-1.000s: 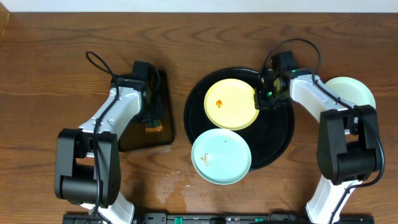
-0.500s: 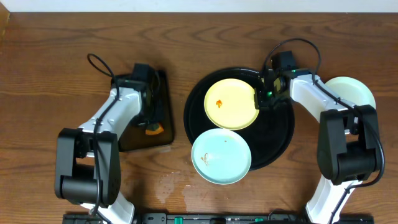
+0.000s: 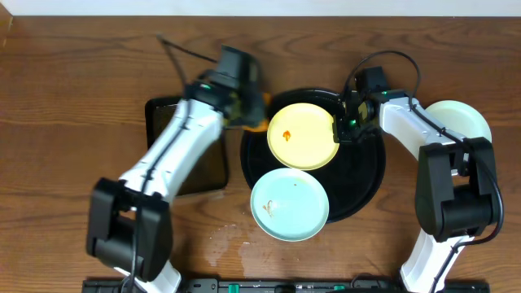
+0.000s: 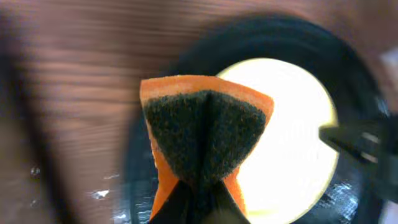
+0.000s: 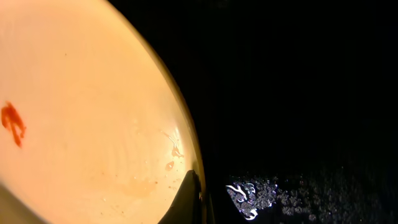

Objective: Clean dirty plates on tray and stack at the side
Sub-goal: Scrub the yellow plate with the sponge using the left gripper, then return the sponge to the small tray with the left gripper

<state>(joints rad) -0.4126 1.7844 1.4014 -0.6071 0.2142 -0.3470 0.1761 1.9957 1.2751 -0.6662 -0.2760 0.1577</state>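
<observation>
The pale yellow plate with an orange smear lies at the back of the round black tray. My right gripper is shut on its right rim, one finger lying on the plate. My left gripper hovers at the tray's left edge, shut on a folded orange sponge with its dark scouring side facing the camera, beside the yellow plate. A mint-blue plate with small specks sits over the tray's front-left rim. A second pale plate rests on the table to the right.
A dark rectangular tray lies left of the round tray, partly under my left arm. Water drops wet the table in front of it. The round tray's wet surface glistens next to the right finger.
My left gripper closed on the sponge in the rectangular tray, then swung it right to the round tray's left edge. The right arm and the plates have not moved.
</observation>
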